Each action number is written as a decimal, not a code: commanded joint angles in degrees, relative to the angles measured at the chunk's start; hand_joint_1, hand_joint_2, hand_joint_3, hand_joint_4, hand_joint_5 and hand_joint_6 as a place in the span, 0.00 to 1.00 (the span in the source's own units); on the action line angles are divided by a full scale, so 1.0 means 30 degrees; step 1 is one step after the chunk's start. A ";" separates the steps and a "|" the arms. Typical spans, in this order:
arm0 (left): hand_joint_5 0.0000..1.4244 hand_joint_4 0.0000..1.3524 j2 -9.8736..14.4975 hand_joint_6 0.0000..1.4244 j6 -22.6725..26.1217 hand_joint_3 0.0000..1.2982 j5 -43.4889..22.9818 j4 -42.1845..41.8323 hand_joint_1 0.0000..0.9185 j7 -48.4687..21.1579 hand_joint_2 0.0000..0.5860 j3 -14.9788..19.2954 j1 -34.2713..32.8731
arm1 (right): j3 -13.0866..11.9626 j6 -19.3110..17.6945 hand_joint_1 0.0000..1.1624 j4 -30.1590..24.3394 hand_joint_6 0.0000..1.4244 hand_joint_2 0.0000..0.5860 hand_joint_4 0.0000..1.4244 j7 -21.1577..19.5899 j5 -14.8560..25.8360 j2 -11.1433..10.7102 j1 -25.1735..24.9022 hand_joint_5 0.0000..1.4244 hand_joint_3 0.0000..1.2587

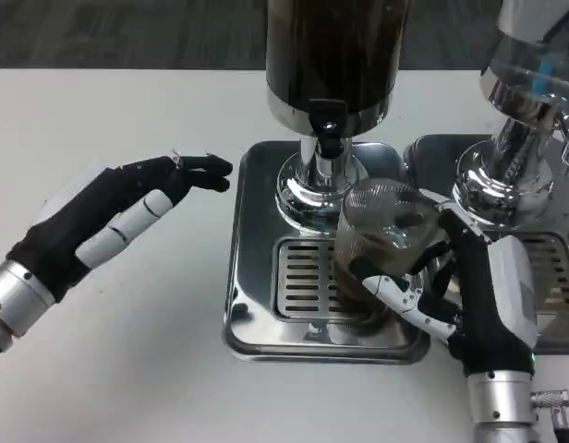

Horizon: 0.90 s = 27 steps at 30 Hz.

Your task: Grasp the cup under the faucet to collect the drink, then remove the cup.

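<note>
On the square stainless-steel drip tray (257, 277) of the dark drink dispenser (332, 55), a ribbed clear plastic cup (381, 249) holding brown liquid was held up over the slotted grate, just in front of and slightly right of the black faucet (327, 129). The right hand (469, 295) wrapped the cup from the tray's right side, its thumb across the front wall and fingers behind. Left of the tray, the left hand (118, 217) hovered above the white surface (127, 369), holding nothing, fingers extended together toward the tray. Right of the tray stood a second chrome dispenser (520, 138).
</note>
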 commanded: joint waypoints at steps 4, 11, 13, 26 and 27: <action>0.14 0.20 0.0291 0.10 -0.1559 0.23 0.1597 0.0169 0.00 0.0873 0.37 -0.0464 -0.0308 | -0.0560 0.0356 0.53 -0.2140 0.83 0.43 0.53 -0.0563 -0.0378 -0.0400 0.0761 0.61 0.47; 0.10 0.15 0.0726 0.07 -0.2617 0.18 0.2775 -0.0051 0.00 0.1722 0.35 -0.0614 -0.0068 | -0.0993 0.1159 0.53 -0.4174 0.83 0.44 0.54 0.0135 -0.0249 -0.0768 0.2165 0.62 0.48; 0.09 0.14 0.0935 0.06 -0.2868 0.18 0.2936 -0.0179 0.00 0.1917 0.34 -0.0613 0.0046 | -0.1073 0.1253 0.53 -0.4749 0.83 0.44 0.54 0.0344 -0.0195 -0.0829 0.2564 0.62 0.48; 0.08 0.12 0.2187 0.06 -0.4413 0.17 0.3103 -0.1469 0.00 0.2430 0.34 -0.0525 0.1626 | -0.1448 0.1093 0.58 -0.7611 0.85 0.40 0.54 0.2003 0.0280 -0.1064 0.4602 0.62 0.48; 0.08 0.12 0.2240 0.06 -0.4508 0.17 0.3069 -0.1622 0.00 0.2424 0.34 -0.0531 0.1776 | -0.1453 0.1080 0.58 -0.7802 0.85 0.40 0.54 0.2105 0.0285 -0.1080 0.4759 0.62 0.48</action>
